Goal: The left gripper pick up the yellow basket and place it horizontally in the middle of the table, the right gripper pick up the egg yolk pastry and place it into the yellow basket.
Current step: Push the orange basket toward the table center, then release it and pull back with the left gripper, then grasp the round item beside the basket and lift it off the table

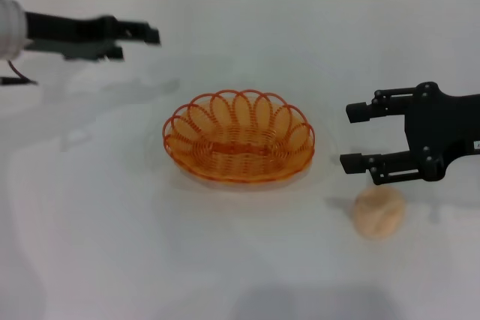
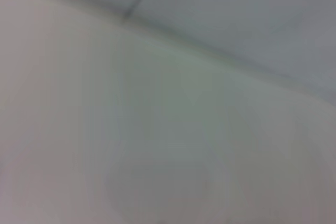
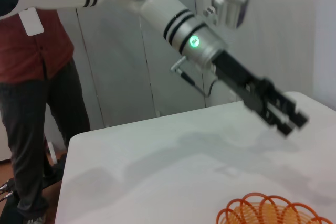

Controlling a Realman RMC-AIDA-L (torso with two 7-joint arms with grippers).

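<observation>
- Right gripper (image 1: pixel 358 138) hangs over the right side of the table (image 1: pixel 90 245), with its two fingers spread wide and nothing between them.
- It points toward the middle of the table, where the yellow basket (image 1: pixel 238 137) sits.
- The egg yolk pastry (image 1: pixel 379 212) lies on the table near the right edge, closer to the front edge than the gripper is.
- The pastry is just beside the lower finger but not between the fingers, and they do not touch.
- To grab the pastry, I think the right gripper has to shift toward the front edge and drop down so that the fingers sit on both sides of it.
- The pastry is round, so I think any side would do for the pinch.
- The yellow basket lies flat with its long side running left to right, and nothing is inside it.
- So the basket step looks done, and the pastry step is not yet done.
- The basket is near the pastry, toward the left of it, with only bare table between them.
- Nothing stands in the way of carrying the pastry over the looped rim.
- The left gripper (image 1: pixel 139 35) is far off near the back left corner, up above the table and well apart from the basket.
- In the right wrist view the left gripper's fingers (image 3: pixel 286 120) are wide open and hold nothing.
- A person in a red shirt (image 3: pixel 39 45) stands beyond the left side of the table.
</observation>
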